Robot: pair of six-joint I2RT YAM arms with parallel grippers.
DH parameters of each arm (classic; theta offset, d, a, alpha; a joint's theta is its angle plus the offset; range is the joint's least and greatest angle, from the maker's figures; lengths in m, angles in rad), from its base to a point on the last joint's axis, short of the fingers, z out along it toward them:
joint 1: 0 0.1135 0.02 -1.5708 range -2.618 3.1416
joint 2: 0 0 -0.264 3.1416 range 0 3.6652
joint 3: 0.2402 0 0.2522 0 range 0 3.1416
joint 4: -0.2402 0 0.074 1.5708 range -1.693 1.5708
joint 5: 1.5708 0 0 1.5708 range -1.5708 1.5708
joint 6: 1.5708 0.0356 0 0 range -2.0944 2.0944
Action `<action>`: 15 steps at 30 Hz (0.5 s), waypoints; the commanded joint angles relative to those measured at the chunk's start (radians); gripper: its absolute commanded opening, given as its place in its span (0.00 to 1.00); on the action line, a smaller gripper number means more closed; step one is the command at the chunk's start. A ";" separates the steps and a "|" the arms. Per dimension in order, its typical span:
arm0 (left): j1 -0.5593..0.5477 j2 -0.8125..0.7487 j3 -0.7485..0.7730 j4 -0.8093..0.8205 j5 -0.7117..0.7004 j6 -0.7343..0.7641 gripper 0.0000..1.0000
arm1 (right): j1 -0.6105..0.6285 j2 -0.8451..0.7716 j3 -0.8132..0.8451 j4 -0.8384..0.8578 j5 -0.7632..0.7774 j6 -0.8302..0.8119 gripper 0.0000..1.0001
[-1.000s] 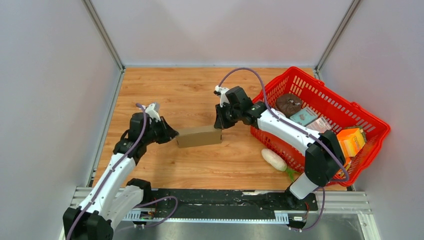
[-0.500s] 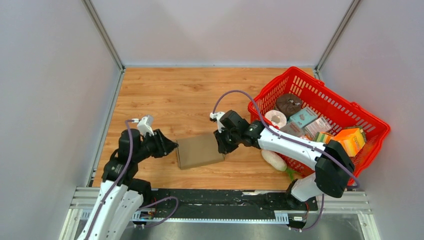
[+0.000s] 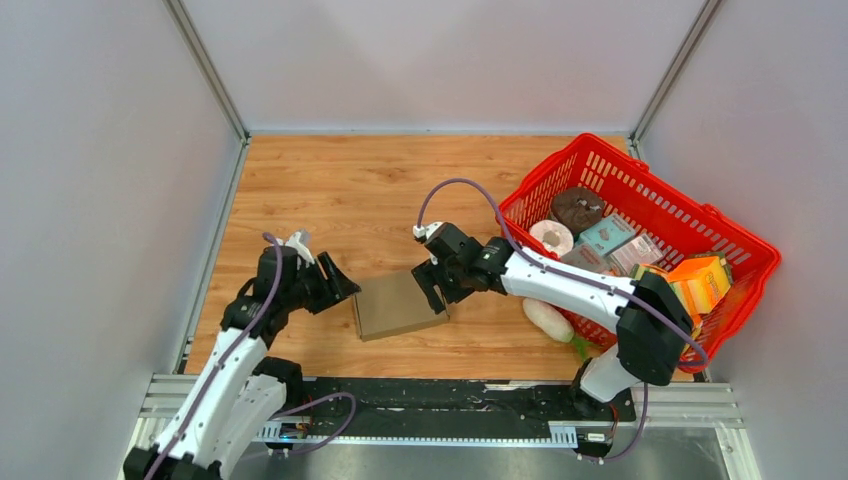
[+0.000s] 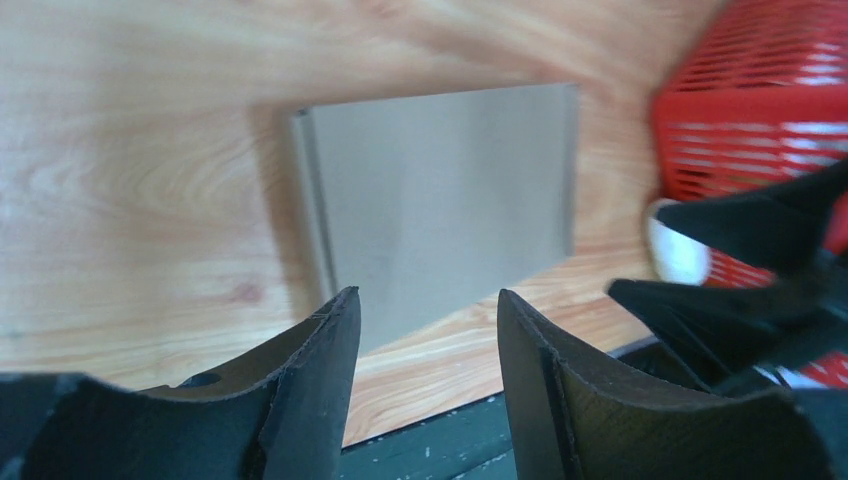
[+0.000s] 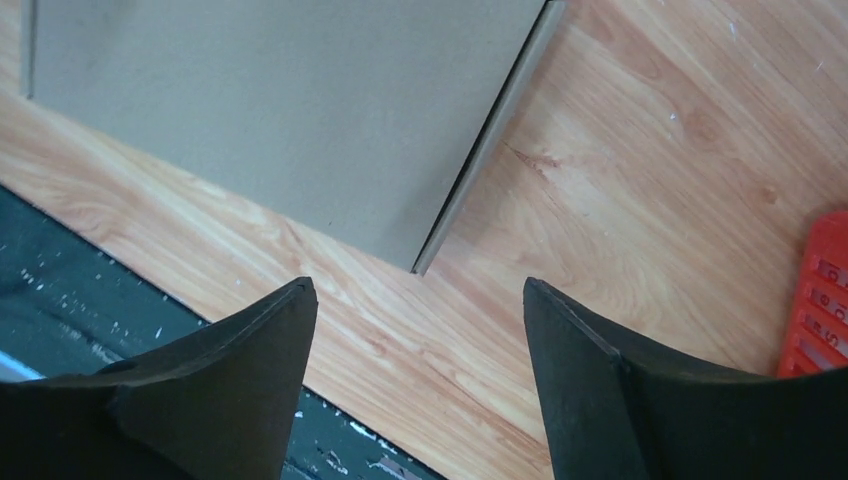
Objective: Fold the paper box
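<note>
The paper box (image 3: 398, 305) is a flat brown cardboard rectangle lying on the wooden table near its front edge. My left gripper (image 3: 343, 287) stands open just off the box's left edge, touching nothing. In the left wrist view the box (image 4: 440, 200) lies ahead of the open gripper (image 4: 427, 295), whose jaws are empty. My right gripper (image 3: 436, 297) hovers open at the box's right edge. In the right wrist view the box (image 5: 280, 110) shows its corner ahead of the open gripper (image 5: 417, 285), with bare wood between the fingers.
A red plastic basket (image 3: 590, 142) with several goods stands at the right, also in the wrist views (image 4: 760, 120) (image 5: 825, 300). A small white radish (image 3: 550, 318) lies beside it. A black rail (image 3: 450, 395) runs along the near edge. Grey walls close in the table.
The box, held on edge between both shut grippers a second ago, has come nearer and now lies flat. Both grippers have opened and let it go.
</note>
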 commanded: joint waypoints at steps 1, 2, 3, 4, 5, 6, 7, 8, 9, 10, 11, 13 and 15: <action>0.003 0.114 -0.052 0.103 -0.112 -0.100 0.61 | -0.006 0.083 0.042 0.045 0.034 0.058 0.80; 0.003 0.155 -0.073 0.130 -0.120 -0.131 0.62 | -0.010 0.103 0.050 0.059 0.006 0.064 0.81; 0.003 0.177 -0.081 0.182 -0.111 -0.143 0.62 | -0.020 0.123 0.069 0.062 -0.011 0.076 0.81; 0.003 0.200 -0.084 0.204 -0.100 -0.148 0.63 | -0.026 0.159 0.080 0.062 -0.022 0.085 0.81; 0.002 0.248 -0.078 0.215 -0.091 -0.151 0.63 | -0.030 0.176 0.088 0.062 -0.029 0.091 0.82; 0.005 0.270 -0.074 0.225 -0.084 -0.151 0.63 | -0.041 0.192 0.093 0.068 -0.031 0.108 0.82; 0.003 0.292 -0.071 0.230 -0.084 -0.149 0.63 | -0.049 0.215 0.097 0.073 -0.081 0.114 0.82; 0.002 0.324 -0.067 0.235 -0.090 -0.148 0.63 | -0.055 0.227 0.100 0.079 -0.089 0.122 0.83; 0.003 0.342 -0.069 0.251 -0.095 -0.155 0.63 | -0.061 0.236 0.103 0.081 -0.086 0.125 0.84; 0.003 0.358 -0.072 0.268 -0.088 -0.159 0.62 | -0.064 0.256 0.109 0.081 -0.082 0.130 0.84; 0.002 0.396 -0.078 0.284 -0.077 -0.168 0.62 | -0.066 0.264 0.109 0.085 -0.086 0.130 0.84; 0.002 0.440 -0.080 0.321 -0.042 -0.182 0.60 | -0.070 0.282 0.112 0.095 -0.101 0.134 0.84; 0.002 0.500 -0.077 0.337 -0.011 -0.191 0.59 | -0.075 0.292 0.116 0.114 -0.135 0.139 0.83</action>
